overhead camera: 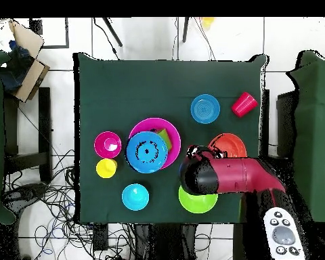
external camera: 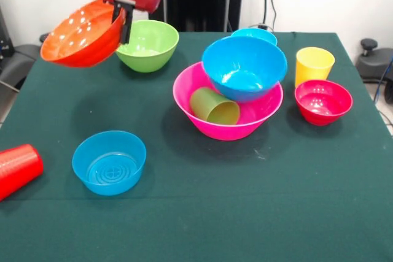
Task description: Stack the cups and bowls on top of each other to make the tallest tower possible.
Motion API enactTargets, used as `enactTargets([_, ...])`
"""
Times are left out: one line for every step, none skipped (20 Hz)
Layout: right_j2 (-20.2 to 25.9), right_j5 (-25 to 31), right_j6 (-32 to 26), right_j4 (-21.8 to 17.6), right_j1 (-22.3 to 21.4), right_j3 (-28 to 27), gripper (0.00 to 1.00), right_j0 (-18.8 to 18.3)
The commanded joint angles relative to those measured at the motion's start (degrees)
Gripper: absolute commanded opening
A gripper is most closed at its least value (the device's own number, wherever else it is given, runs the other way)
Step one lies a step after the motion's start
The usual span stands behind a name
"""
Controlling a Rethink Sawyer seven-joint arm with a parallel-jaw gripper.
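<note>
Tool [external camera: 121, 24]: clamped on rim of orange bowl [external camera: 83, 34], lifted and tilted above tabletop [external camera: 196, 213].
Tower: pink bowl [external camera: 202, 118] holds large blue bowl [external camera: 244, 67] and a green cup [external camera: 214, 106] lying sideways.
Lime green bowl [external camera: 147, 45]: just beside the orange one.

This looks like a robotics lab rather than a home. A dark green cloth-covered table [overhead camera: 111, 81] stands on a pale tiled floor [overhead camera: 57, 122] amid loose black cables [overhead camera: 53, 183]. A grey-and-white panel with round buttons [overhead camera: 283, 234] is built into the robot's arm.
</note>
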Motion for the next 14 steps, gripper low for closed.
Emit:
enactTargets([5.79,9.61,-5.65,2.83,-5.26,2.72,0.00,2.80])
enactTargets([5.68,10.15,-5.28,3.02,-5.63,2.71,0.00,3.28])
enactTargets([5.31,10.88,-4.53,3.24,-6.09,2.61,0.00,4.22])
enactTargets([5.23,11.36,-4.17,3.39,-6.40,2.54,0.00,4.71])
enactTargets([4.97,12.14,-3.52,3.70,-6.86,2.38,0.00,5.67])
enactTargets([4.77,12.68,-3.18,3.91,-7.09,2.21,0.00,6.26])
enactTargets([4.37,13.50,-2.50,4.17,-7.40,1.84,0.00,7.31])
enactTargets([4.12,14.04,-2.09,4.35,-7.51,1.57,0.00,7.95])
enactTargets([3.73,15.05,-1.35,4.57,-7.63,1.01,0.00,9.03])
enactTargets([3.60,15.50,-1.00,4.72,-7.62,0.69,0.00,9.59])
enactTargets([3.42,16.17,-0.42,4.87,-7.54,-0.02,0.00,10.52])
enactTargets([3.33,16.45,-0.17,5.03,-7.47,-0.36,0.00,11.04])
enactTargets([3.20,16.90,0.35,5.20,-7.32,-1.01,0.00,11.82])
enactTargets([3.02,17.23,0.63,5.35,-7.28,-1.36,0.00,12.37])
